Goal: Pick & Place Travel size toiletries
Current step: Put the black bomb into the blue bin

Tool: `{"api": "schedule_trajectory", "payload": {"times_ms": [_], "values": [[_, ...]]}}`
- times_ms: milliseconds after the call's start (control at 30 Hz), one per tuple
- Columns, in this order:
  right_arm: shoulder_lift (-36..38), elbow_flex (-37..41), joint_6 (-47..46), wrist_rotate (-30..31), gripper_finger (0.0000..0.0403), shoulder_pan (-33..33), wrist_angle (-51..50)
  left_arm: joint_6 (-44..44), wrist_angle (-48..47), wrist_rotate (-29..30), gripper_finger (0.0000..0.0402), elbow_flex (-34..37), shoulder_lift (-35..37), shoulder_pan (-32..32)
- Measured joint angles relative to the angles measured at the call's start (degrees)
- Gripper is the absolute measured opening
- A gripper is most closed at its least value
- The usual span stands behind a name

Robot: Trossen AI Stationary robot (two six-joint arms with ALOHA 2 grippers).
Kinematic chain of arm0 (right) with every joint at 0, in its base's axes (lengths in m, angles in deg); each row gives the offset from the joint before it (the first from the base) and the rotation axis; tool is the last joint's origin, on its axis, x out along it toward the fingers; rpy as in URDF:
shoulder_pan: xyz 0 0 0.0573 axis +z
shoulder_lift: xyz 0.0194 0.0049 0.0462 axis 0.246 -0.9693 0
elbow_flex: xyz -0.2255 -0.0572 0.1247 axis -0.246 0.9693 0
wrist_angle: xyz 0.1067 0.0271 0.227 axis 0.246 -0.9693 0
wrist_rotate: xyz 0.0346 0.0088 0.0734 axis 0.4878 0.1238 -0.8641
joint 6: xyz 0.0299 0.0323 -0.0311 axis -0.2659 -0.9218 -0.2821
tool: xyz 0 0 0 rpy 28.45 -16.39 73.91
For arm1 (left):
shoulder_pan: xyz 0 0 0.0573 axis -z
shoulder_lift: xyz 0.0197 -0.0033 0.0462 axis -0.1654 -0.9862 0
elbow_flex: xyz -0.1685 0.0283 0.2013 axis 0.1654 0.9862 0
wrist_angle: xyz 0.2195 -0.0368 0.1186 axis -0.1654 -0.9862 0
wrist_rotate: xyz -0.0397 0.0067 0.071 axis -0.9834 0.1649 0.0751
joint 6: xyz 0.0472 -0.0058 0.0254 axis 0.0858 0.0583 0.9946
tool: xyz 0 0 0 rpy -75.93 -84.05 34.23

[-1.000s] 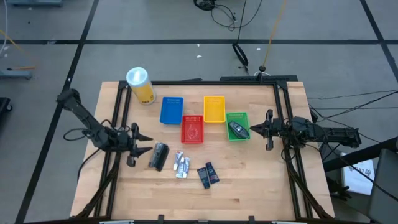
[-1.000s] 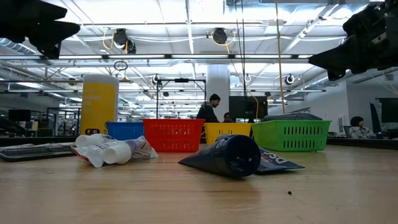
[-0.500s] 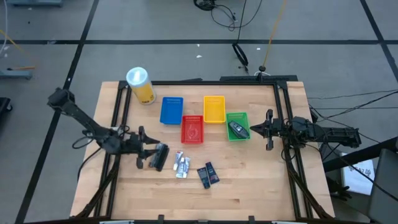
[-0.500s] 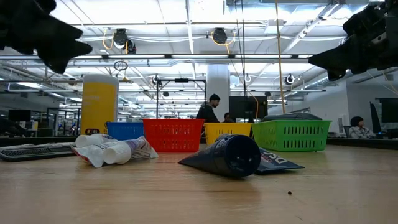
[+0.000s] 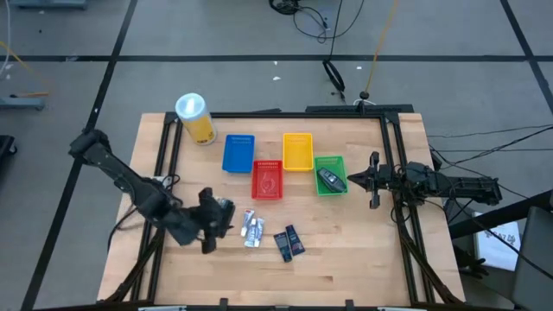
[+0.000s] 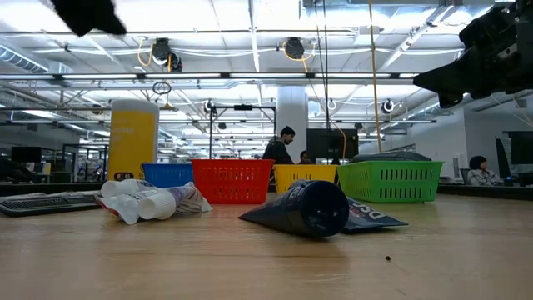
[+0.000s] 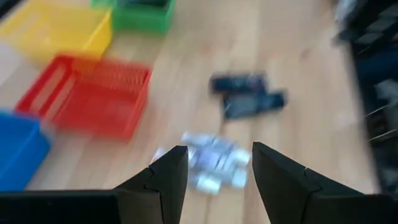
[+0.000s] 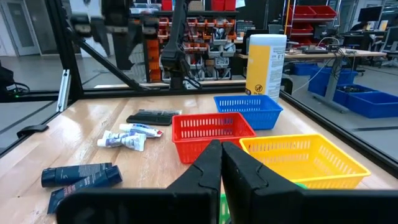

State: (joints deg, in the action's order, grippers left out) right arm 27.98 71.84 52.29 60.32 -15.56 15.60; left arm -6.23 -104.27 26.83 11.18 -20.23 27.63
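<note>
Travel-size toiletries lie scattered on the front half of the pale wooden table (image 5: 346, 250), in front of a row of small plastic baskets. A cluster of silvery-white mini tubes (image 5: 251, 228) rests near the middle, and just to its right, toward the front, two dark blue-black squeeze tubes (image 5: 289, 242) lie side by side. A dark grey rounded piece (image 5: 223, 212) lies left of the tubes, partly covered from above by the left pincer (image 5: 210, 226). Another dark item (image 5: 328, 180) sits inside the green basket (image 5: 329, 163).

The left pincer hangs above the table just left of the tubes, its two dark fingers (image 7: 166, 176) apart with nothing between them; the left wrist view looks past them at the tubes (image 7: 211, 163) and the dark tubes beyond.

The right pincer (image 5: 372, 180) hovers at the table's right side, just beside the green basket, with its fingers (image 8: 208, 168) pressed together and holding nothing.

Behind the toiletries, the blue basket (image 5: 238, 153) stands to the left, the red basket (image 5: 267, 179) nearer the front, the yellow basket (image 5: 297, 151) further back, and the green one at the right. A tall yellow canister with a white lid (image 5: 195, 117) stands upright at the back left corner. In the low view a person (image 6: 278, 149) shows far off in the room behind the baskets.
</note>
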Motion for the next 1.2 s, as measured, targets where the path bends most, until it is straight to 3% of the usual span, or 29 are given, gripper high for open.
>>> {"api": "schedule_trajectory", "payload": {"times_ms": [100,200,400,700,933,1200], "values": [[0.0,0.0,-0.01,-0.01,0.0004,0.01,0.0,-7.92,-8.35,-1.56,0.0179,-2.27,-5.71,-0.64],[0.0,0.0,0.0,-0.01,0.0004,0.02,0.0,-15.94,-13.35,-7.04,0.0179,-2.48,-10.5,-2.27],[0.0,0.02,0.0,-0.01,0.0004,0.02,0.0,-24.53,-16.41,-11.17,0.0179,-2.5,-15.34,-4.83],[0.0,0.02,0.0,0.0,0.0004,0.02,0.0,-38.09,-18.61,-11.24,0.0179,-2.5,-16.0,-8.23],[0.01,0.02,0.0,-0.01,0.0004,0.02,0.01,-50.1,-30.27,-11.63,0.0179,-2.5,-16.0,-11.01],[0.0,0.02,0.0,-0.01,0.0004,0.0,0.0,-51.12,-31.31,-12.56,0.0179,-2.38,-16.02,-13.12]]}}
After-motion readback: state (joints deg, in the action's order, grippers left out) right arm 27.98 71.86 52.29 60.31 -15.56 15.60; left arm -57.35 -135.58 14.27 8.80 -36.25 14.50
